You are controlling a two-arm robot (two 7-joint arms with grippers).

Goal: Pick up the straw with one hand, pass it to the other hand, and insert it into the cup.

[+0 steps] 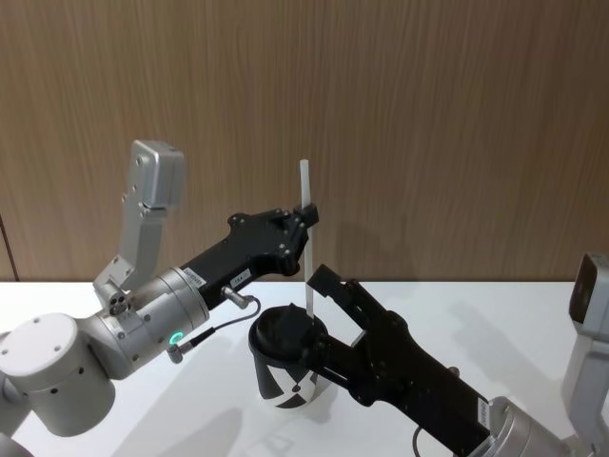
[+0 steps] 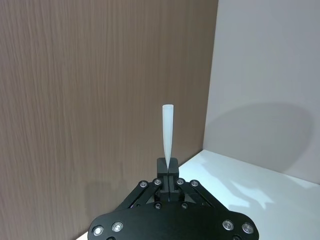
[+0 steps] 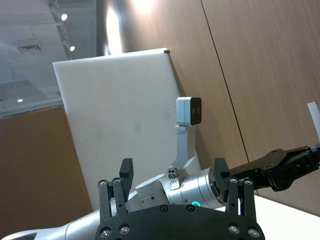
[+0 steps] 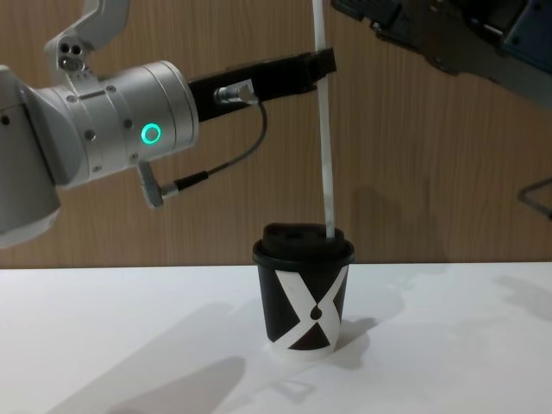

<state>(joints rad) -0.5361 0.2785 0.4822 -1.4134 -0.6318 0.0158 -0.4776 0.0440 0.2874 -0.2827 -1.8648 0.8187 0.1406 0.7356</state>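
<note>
White straw: the straw (image 1: 306,233) is a thin white tube. It stands straight up, with its low end at the lid of the cup (image 4: 304,293).
Left tool: the left tool (image 1: 306,221) belongs to the silver-white arm (image 1: 143,328) with the green ring light. Its tips are pressed tight on the straw, near the top of the tube. A short white bit sticks out above the tips.
Straw feel: I think the straw is very light and a bit bendy. It looks smooth, so it could slip if the pinch gets loose. A hard squeeze could flatten it.
Best hold: I think the high hold is a good one. It leaves the long low part free to go down into the lid.
Cup: the cup is black with a white X and a drop mark. It has a black domed lid and sits on the white tabletop (image 4: 129,345). It stands under the left tool.
Cup feel: it is paper and looks light. I think a sideways push from the straw could slide it or tip it over.
How far in: from the chest view the straw tip looks to be at the lid's hole, but I cannot tell how deep it goes.
Right tool: the right tool (image 1: 335,282) is black too. Its tips are spread apart and hold nothing. It hangs just beside the cup and straw.
</note>
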